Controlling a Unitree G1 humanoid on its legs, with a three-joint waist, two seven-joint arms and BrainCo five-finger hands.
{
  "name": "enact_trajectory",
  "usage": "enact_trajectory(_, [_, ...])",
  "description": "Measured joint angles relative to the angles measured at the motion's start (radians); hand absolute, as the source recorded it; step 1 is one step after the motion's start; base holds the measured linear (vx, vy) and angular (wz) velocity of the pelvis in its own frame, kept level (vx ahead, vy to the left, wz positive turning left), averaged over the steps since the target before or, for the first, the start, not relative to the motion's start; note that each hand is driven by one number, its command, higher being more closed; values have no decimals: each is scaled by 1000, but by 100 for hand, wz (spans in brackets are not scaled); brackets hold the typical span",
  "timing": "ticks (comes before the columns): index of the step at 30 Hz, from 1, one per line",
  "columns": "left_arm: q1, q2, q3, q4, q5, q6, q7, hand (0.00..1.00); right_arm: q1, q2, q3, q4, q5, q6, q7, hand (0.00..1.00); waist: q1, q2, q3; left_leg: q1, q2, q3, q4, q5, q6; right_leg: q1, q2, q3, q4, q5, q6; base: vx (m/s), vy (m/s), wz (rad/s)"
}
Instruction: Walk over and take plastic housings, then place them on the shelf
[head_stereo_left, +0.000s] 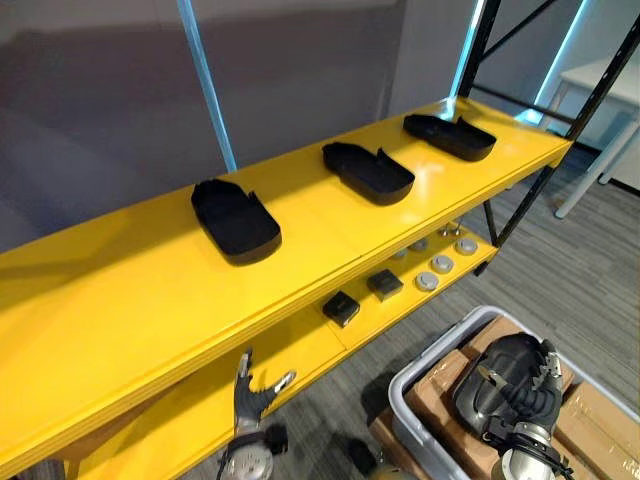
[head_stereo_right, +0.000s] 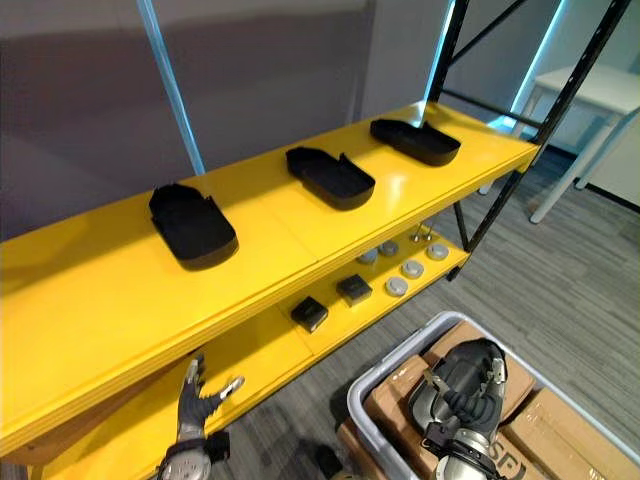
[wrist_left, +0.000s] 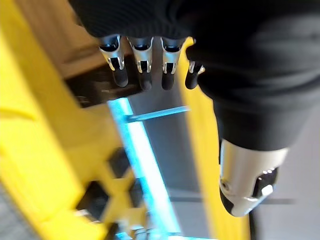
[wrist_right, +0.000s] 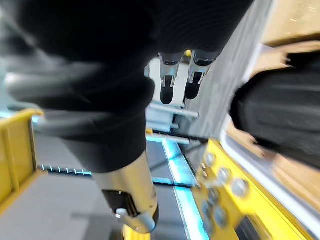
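You have three black plastic housings lying open side up in a row on the top board of the yellow shelf (head_stereo_left: 130, 290). One housing (head_stereo_left: 236, 219) is near and to the left, a second (head_stereo_left: 368, 172) sits in the middle, and a third (head_stereo_left: 449, 136) is at the far right end. They are well apart from one another.

On the lower board (head_stereo_left: 300, 350), right of centre, you can see two small black blocks (head_stereo_left: 341, 307) and, farther right, a cluster of silver discs (head_stereo_left: 442, 263).

Your left robot hand (head_stereo_left: 250, 400) hangs low at the near left, just in front of the lower board. Its fingers are spread and straight, its thumb is out, and it holds nothing.

Your right robot hand (head_stereo_left: 520, 400) is at the near right, over a grey bin (head_stereo_left: 437, 345) that stands on the floor (head_stereo_left: 560, 260) and holds brown cardboard boxes (head_stereo_left: 600, 420). In its wrist view the fingers are extended and the thumb is apart from them, with nothing grasped. That view also shows one more black housing (wrist_right: 280, 117) resting on the boxes in the bin, just beside the hand.
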Motion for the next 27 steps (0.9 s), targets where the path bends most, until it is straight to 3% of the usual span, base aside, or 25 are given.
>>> enact_trajectory(2, [0,-4,14,-12,1,-2,24,0,50,34,40,-64,16,0,8,0,5,-14,7,-26,-45,20,61,-15,22,-3,-22,42,-21,21,16,-218,222,-42])
enact_trajectory(3, [4,-4,21,-33,1,-2,40,0,62,37,61,-91,29,0,9,0,20,-22,8,-44,-65,46,89,-25,36,-7,-30,85,-75,60,8,-176,246,-95])
enact_trajectory(4, [3,-5,28,-47,1,-1,49,0,57,35,69,-98,31,0,9,0,25,-26,11,-58,-77,62,96,-22,56,-3,-38,114,-138,99,-24,-293,321,-156])
enact_trajectory(5, [-11,-9,51,-66,1,2,61,0,27,32,71,-90,31,4,7,0,35,-34,21,-76,-58,143,63,9,92,1,-85,45,-270,139,-229,-339,314,-210])
enact_trajectory(6, [-26,-9,60,-75,1,3,76,0,-10,21,80,-70,31,6,5,0,62,-33,40,-71,-12,269,29,39,101,-82,-110,-218,-164,95,-198,-281,246,-228])
enact_trajectory(7, [-26,-9,63,-76,1,4,81,0,-25,18,84,-57,31,6,5,0,76,-33,41,-60,11,329,2,55,99,-120,-120,-346,-58,76,-184,-262,288,-251])
enact_trajectory(8, [-25,-9,63,-75,0,8,84,0,-52,14,81,-13,29,6,6,0,94,-35,44,0,34,423,-88,99,101,-129,-152,-521,140,17,-176,-167,243,-234])
enact_trajectory(9, [-25,-9,59,-75,1,7,87,0,-77,12,72,49,29,6,5,0,92,-33,40,52,53,494,-165,138,96,-76,-180,-611,254,-69,-160,-190,268,-208])
enact_trajectory(10, [-27,-8,57,-75,1,7,88,0,-86,10,70,85,26,4,5,0,84,-37,29,58,60,517,-180,147,96,-44,-191,-627,281,-101,-153,-100,107,-155])
enact_trajectory(12, [-71,1,58,-29,2,5,90,0,-118,6,59,253,24,9,7,0,65,-75,-5,20,61,583,-216,148,101,74,-229,-605,224,-172,-104,-71,-14,-124])
enact_trajectory(13, [-85,5,57,-8,2,6,91,0,-122,5,56,282,24,12,7,0,67,-83,-10,7,55,584,-218,147,98,105,-235,-597,160,-176,-98,-35,-92,-148])
enact_trajectory(14, [-116,25,58,35,2,11,90,0,-122,5,54,320,24,20,14,0,69,-110,-19,-24,41,586,-209,161,81,160,-230,-576,-42,-177,-82,-20,-100,-129])
enact_trajectory(18, [-144,24,107,112,4,29,93,0,-139,-12,28,392,24,32,28,0,29,-92,-4,2,79,590,-226,189,49,179,-167,-518,-139,-120,-82,4,-169,-98])
enact_trajectory(21, [-176,30,173,181,4,31,107,0,-142,-26,13,409,24,32,32,0,22,-82,7,30,93,598,-275,211,16,201,-144,-507,-198,-78,-83,22,-81,-36])
enact_trajectory(24, [-182,52,232,283,3,36,118,0,-194,-55,6,443,24,32,36,0,31,-59,33,8,83,581,-293,233,19,203,-152,-508,-261,-40,-82,-12,-5,5])
enact_trajectory(27, [-205,77,256,434,-46,35,110,0,-289,-64,-24,465,27,33,23,0,38,-30,81,-49,51,483,-302,277,19,200,-185,-584,-292,-24,-79,-69,10,68])
